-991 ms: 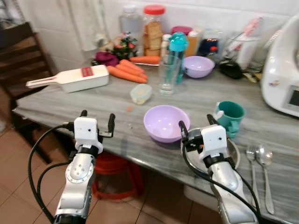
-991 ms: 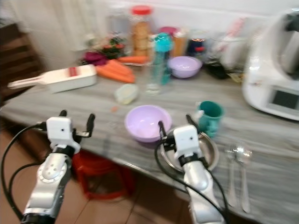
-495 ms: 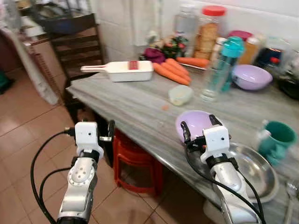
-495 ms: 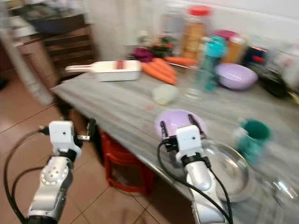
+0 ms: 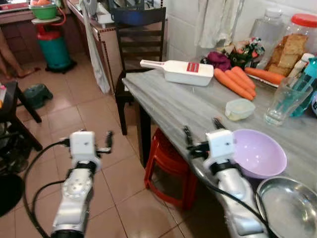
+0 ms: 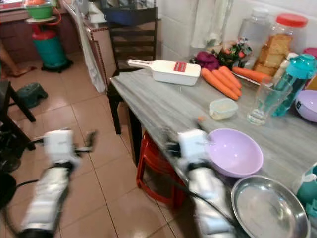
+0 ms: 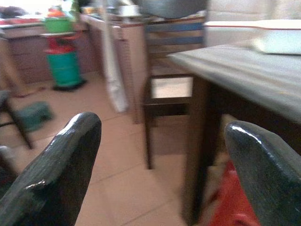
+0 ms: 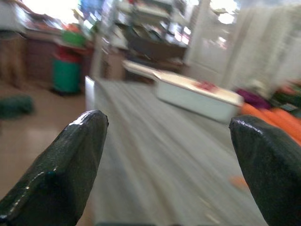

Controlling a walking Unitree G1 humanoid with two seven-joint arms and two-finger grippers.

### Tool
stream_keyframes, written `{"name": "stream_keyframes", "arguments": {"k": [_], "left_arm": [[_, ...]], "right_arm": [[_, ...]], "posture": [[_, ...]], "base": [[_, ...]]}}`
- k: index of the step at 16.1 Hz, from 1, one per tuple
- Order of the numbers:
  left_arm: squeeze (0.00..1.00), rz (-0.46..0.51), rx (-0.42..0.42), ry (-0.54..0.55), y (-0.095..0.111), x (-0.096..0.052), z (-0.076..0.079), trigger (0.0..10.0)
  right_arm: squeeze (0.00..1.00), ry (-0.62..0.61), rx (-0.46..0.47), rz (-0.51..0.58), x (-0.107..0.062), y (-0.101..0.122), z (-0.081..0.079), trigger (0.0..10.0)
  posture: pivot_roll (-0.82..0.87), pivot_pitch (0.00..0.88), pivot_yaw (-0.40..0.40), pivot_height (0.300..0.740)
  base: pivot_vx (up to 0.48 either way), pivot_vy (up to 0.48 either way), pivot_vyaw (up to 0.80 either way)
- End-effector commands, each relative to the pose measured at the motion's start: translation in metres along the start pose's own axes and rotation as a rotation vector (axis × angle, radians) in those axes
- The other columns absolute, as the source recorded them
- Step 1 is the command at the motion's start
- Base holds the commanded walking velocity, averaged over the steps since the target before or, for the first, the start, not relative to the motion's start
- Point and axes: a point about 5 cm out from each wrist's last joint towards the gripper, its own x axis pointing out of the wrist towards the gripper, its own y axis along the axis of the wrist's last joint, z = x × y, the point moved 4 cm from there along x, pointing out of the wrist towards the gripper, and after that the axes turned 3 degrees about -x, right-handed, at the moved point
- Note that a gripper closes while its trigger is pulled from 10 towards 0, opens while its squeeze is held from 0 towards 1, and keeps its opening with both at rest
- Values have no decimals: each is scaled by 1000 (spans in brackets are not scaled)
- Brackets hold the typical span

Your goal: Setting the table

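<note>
our left claw (image 5: 94,140) gaping, empty, over the floor | our right claw (image 5: 202,133) gaping, empty, above desk (image 5: 168,104) edge | purple bowl (image 5: 258,153) beside it, steel plate (image 5: 290,208) nearer us

head pair looks down at table (image 5: 168,101) corner; wrist cams face forward, low.
</note>
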Motion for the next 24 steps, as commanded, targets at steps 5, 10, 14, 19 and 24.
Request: {"name": "stream_keyframes", "arguments": {"k": [5,10,14,19,24], "left_arm": [[0,-12,9,0,-6,0,4,10000],[0,-29,4,1,-11,0,4,10000],[0,-35,-2,1,-13,0,3,10000],[0,-37,-3,-4,-13,1,4,10000],[0,-38,-6,-5,-13,2,6,10000]], "right_arm": [[0,-12,-18,-14,-1,-4,7,10000],[0,-38,-6,-18,-2,-6,11,10000],[0,-91,60,-48,-2,-13,18,10000],[0,-93,66,-51,-2,-14,17,10000],[0,-102,78,-59,-1,-16,19,10000]], "posture": [[-23,0,-1,740],[-24,0,0,740],[-20,0,4,740],[-22,0,6,740],[-22,0,6,740]], "base": [[0,0,800],[0,0,800],[0,0,200],[0,51,0],[0,289,0]]}}
